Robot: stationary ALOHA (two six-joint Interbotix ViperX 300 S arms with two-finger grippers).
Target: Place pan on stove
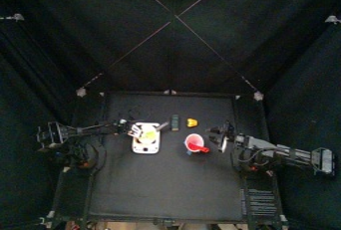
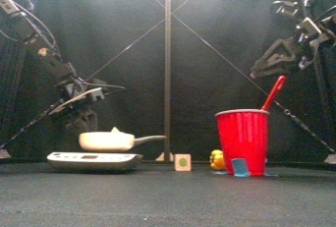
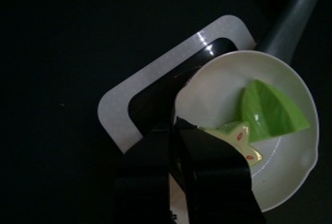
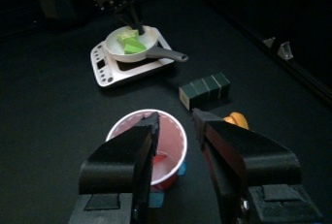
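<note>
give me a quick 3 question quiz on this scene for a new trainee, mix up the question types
1. True or false: the pan sits on the stove.
2. What stands nearest the right hand? A) the red cup B) the stove C) the small dark block
3. In the right wrist view, what colour is the piece lying inside the pan?

Key
1. True: front view shows the pan resting on the white stove.
2. A: the cup is right below that hand.
3. Green.
</note>
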